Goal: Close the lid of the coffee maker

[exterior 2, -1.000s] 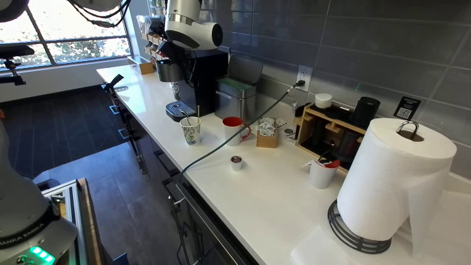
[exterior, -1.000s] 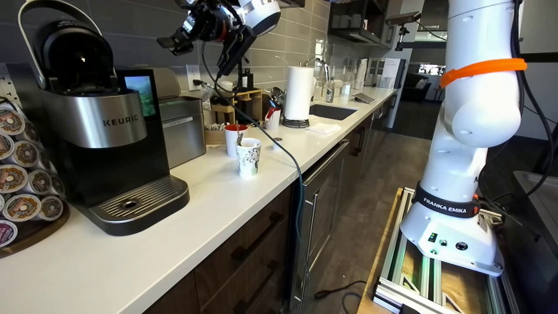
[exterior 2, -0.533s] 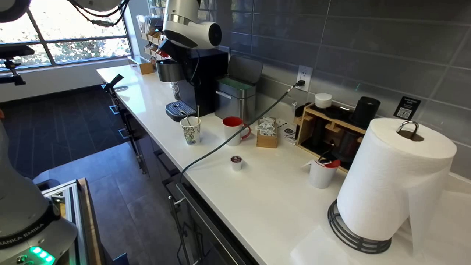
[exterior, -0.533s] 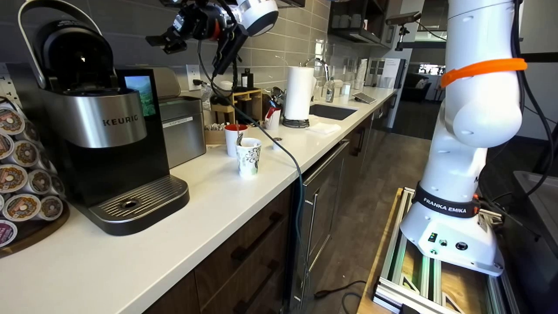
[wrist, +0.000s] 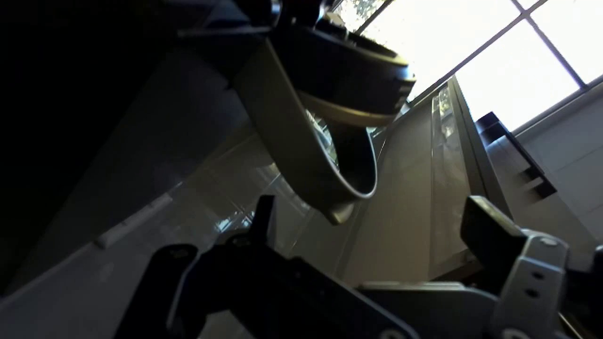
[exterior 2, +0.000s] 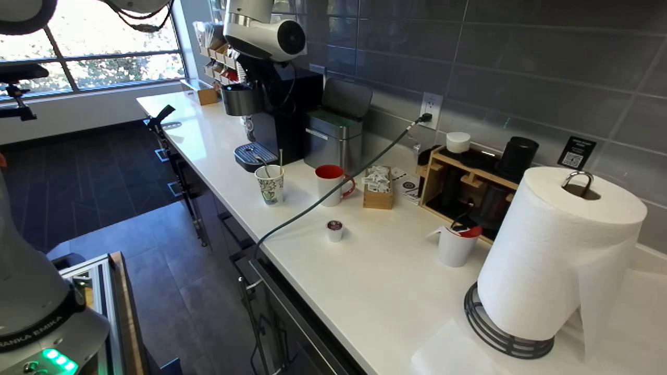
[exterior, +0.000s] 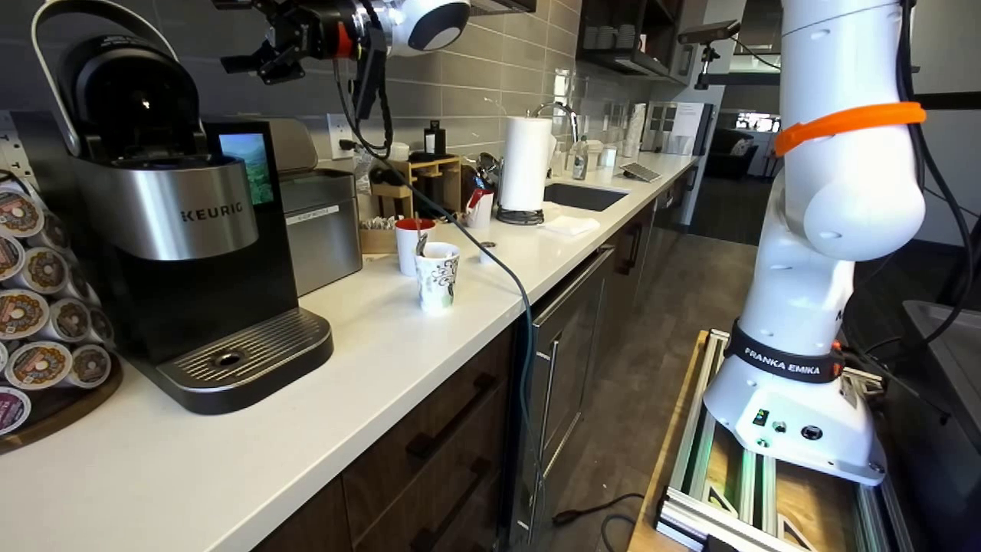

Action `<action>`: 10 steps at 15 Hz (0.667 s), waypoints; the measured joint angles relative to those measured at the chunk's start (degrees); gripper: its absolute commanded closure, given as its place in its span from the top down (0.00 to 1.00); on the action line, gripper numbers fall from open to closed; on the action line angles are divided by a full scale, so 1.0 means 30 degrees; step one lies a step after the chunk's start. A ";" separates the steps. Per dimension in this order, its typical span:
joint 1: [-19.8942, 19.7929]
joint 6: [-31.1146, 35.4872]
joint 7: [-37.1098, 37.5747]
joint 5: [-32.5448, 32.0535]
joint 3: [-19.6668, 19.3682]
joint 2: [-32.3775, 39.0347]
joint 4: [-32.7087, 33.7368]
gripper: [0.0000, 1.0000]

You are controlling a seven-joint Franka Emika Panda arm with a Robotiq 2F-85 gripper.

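Grey wall tiles (exterior: pixel 467 100) run behind a pale counter (exterior: pixel 368 368) in an exterior view. On the left stands the coffee maker (exterior: pixel 168 211). Its lid (exterior: pixel 130 84) is tipped up at the upper left, the silver handle (exterior: pixel 67 130) arching around it. Closing looks undone; I judge that swinging the lid down and pressing it home is all that is left. The gripper (exterior: pixel 230 34) hangs near the top edge, right of the lid and apart from it in the picture. At lower left, a wooden base (exterior: pixel 84 406) carries stacked coffee pods (exterior: pixel 42 276).

In an exterior view, the robot arm (exterior 2: pixel 260 39) at upper left of centre hides the gripper and the lid. Just left of centre, a patterned paper cup (exterior 2: pixel 270 190) holds a stick and what may be a spoon; right of it is a red-lined mug (exterior 2: pixel 324 186), contents out of sight. Above the mug, a metal bin (exterior 2: pixel 323 143) gapes, green inside. Near the centre, a wooden box (exterior 2: pixel 378 201) is filled with small packets (exterior 2: pixel 378 182).

In the wrist view, the fingers (wrist: pixel 492 235) stand spread at lower left and lower right, gripping nothing. The handle's loop dips from the upper middle towards the gap; its depth is hard to tell.
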 measured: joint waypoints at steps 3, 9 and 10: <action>0.0108 0.0627 -0.1105 0.0879 0.0255 0.0873 0.1399 1.00; 0.0214 0.0370 -0.3246 0.1105 0.0724 0.2974 0.3654 1.00; 0.0267 0.0347 -0.3525 0.1105 0.0802 0.3280 0.3912 1.00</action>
